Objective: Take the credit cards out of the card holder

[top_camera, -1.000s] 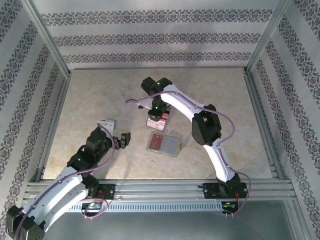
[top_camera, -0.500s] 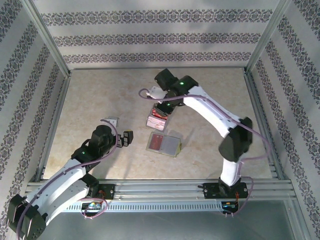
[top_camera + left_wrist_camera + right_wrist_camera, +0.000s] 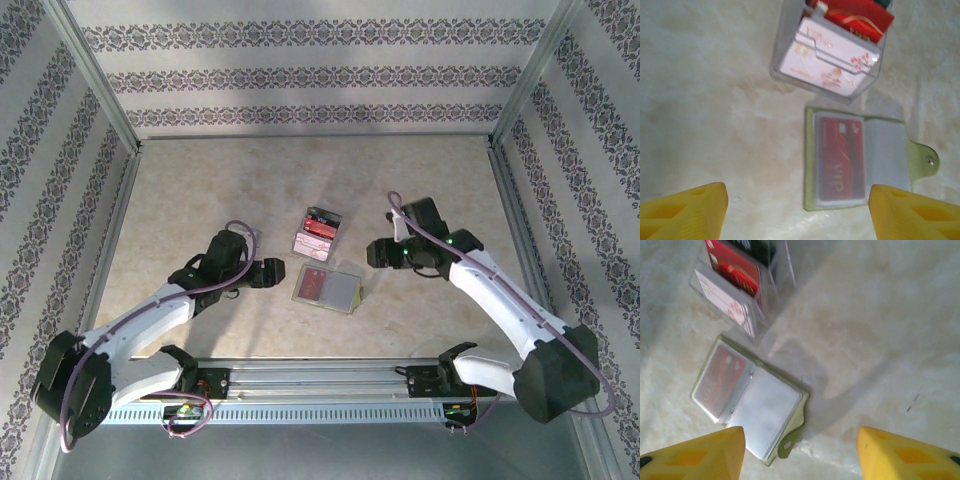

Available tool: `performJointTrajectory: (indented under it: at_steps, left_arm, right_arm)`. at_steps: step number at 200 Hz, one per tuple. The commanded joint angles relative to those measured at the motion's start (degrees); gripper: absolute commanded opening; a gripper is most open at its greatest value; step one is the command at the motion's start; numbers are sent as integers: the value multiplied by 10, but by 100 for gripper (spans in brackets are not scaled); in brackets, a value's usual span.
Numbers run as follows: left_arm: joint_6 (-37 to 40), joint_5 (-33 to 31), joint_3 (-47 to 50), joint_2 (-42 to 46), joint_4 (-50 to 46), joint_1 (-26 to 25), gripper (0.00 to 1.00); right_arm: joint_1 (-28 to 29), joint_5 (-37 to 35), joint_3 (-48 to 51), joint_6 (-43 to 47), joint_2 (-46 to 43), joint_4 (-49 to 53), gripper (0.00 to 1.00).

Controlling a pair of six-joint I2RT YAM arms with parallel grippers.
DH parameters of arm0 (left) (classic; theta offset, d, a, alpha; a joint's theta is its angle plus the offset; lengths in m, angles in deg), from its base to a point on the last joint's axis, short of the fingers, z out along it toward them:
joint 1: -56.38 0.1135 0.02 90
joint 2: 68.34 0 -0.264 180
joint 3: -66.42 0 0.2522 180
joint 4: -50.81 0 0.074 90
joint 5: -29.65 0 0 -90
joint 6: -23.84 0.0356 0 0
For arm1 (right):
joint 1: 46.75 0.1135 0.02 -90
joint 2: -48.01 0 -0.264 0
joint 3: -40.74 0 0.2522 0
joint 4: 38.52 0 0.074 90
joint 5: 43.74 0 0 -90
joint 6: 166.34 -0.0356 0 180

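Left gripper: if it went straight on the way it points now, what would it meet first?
Probably the card holder, lying open dead ahead of the left gripper; the half holding the red card comes first. The gripper's height is unclear, so it might pass over.

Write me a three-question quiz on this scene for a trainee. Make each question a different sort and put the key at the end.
1. True or false: the card holder lies shut on the table.
2. Which card shows through the holder's clear sleeve? A) a red card B) a blue card C) a white card
3. In a few words: what do the left tool and the right tool hold?

Key
1. False: it lies open, inside up.
2. A.
3. Nothing: both are open, one on each side of the holder.
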Motion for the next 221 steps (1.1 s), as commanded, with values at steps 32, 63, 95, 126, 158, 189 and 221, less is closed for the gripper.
performJointTrajectory:
  at_steps: [32, 63, 95, 126, 158, 189, 221]
  left_arm:
    - [-74, 121, -32, -86, 68, -10, 73]
    - [-79, 146, -53, -144, 85, -26, 68]
    - [-69, 151, -79, -195, 79, -42, 62]
    - [-59, 148, -97, -227, 68, -53, 58]
    - [-56, 135, -100, -242, 63, -54, 55]
    - [-57, 153, -106, -263, 66, -55, 52]
    - [-56, 157, -109, -274, 68, -57, 51]
  right_arm:
    - [2, 107, 124, -156, -3, -126, 67]
    - [30, 95, 137, -170, 30, -152, 67]
    - [57, 94, 129, -180, 78, -181, 66]
    - [68, 80, 118, -175, 115, -180, 62]
    - [70, 71, 117, -170, 136, -179, 59]
    - [71, 63, 116, -163, 148, -174, 56]
    - [71, 59, 114, -161, 155, -172, 54]
